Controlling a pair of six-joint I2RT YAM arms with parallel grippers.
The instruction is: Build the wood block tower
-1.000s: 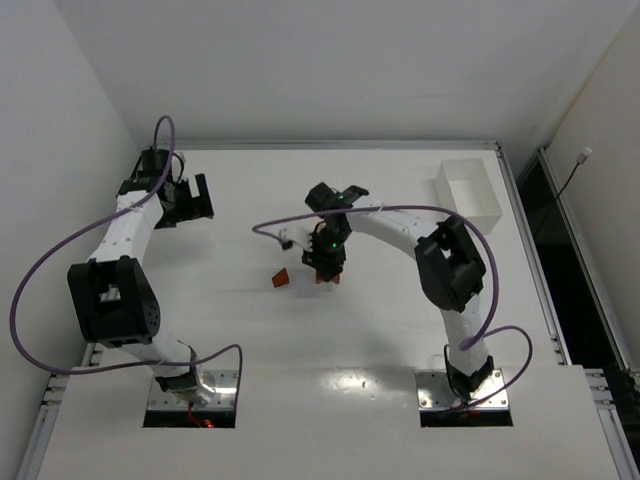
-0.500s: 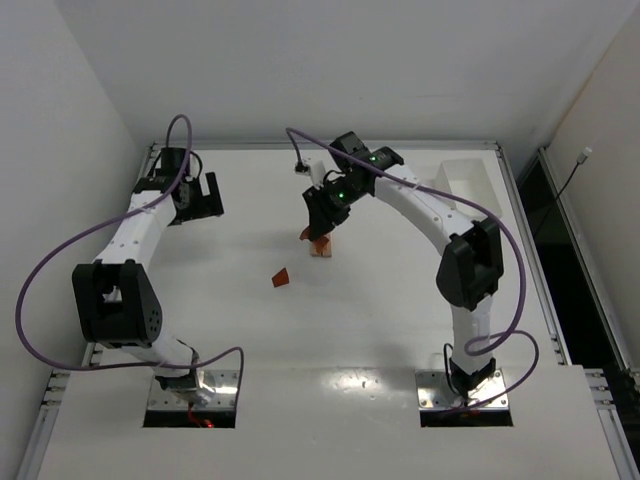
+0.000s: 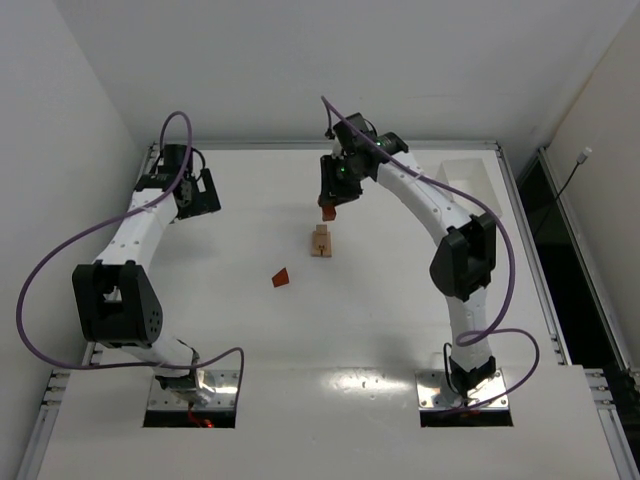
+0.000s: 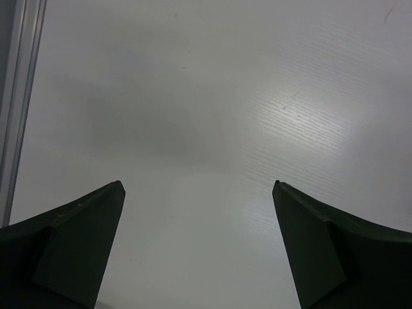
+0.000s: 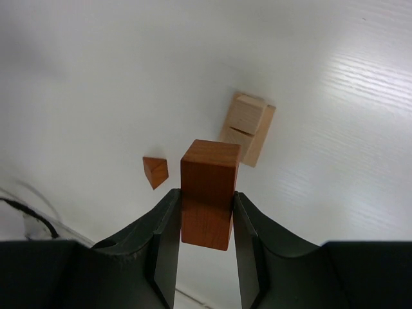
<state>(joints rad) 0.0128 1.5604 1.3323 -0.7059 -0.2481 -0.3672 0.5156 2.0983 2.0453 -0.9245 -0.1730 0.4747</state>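
Note:
My right gripper (image 3: 328, 204) is shut on a reddish-brown bar block (image 5: 208, 193), held in the air behind the stack; the block shows under the fingers in the top view (image 3: 327, 213). The tower (image 3: 320, 241) is a short stack of pale tan blocks on the table, with a small tan cube on a longer tan piece (image 5: 248, 127). A small reddish-brown wedge (image 3: 282, 278) lies on the table to the stack's left front, also in the right wrist view (image 5: 155, 171). My left gripper (image 4: 197, 193) is open and empty over bare table at the far left (image 3: 203, 192).
A white rectangular tray (image 3: 470, 190) stands at the back right of the table. A raised rail runs along the table's left edge (image 4: 16, 103). Purple cables loop off both arms.
My right gripper has lifted the reddish-brown bar off the table by the stack and carried it up and toward the back. The left gripper has stayed over nearly the same spot.

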